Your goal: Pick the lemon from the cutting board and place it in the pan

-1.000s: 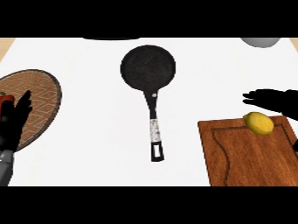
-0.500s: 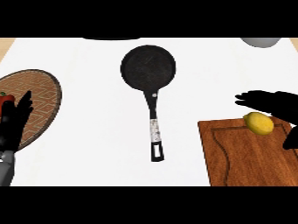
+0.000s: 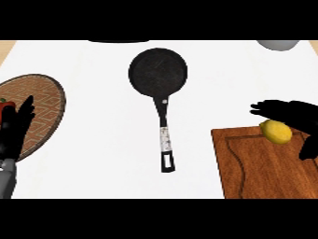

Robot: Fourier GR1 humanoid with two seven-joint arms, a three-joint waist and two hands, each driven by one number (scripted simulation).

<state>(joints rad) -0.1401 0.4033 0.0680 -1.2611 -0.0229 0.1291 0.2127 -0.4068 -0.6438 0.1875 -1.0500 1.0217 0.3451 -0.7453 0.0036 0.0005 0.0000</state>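
Black right hand [image 3: 300,115] spread over yellow lemon [image 3: 277,131] on cutting board [image 3: 271,169], left hand [image 3: 10,135] straight-fingered

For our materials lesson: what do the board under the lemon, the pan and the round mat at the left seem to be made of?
The cutting board looks like reddish-brown wood, with visible grain and a routed groove. The pan looks like dark matte metal, perhaps coated; its handle has a pale, speckled section. The round mat looks woven, maybe wicker, going by its crosshatched brown pattern.
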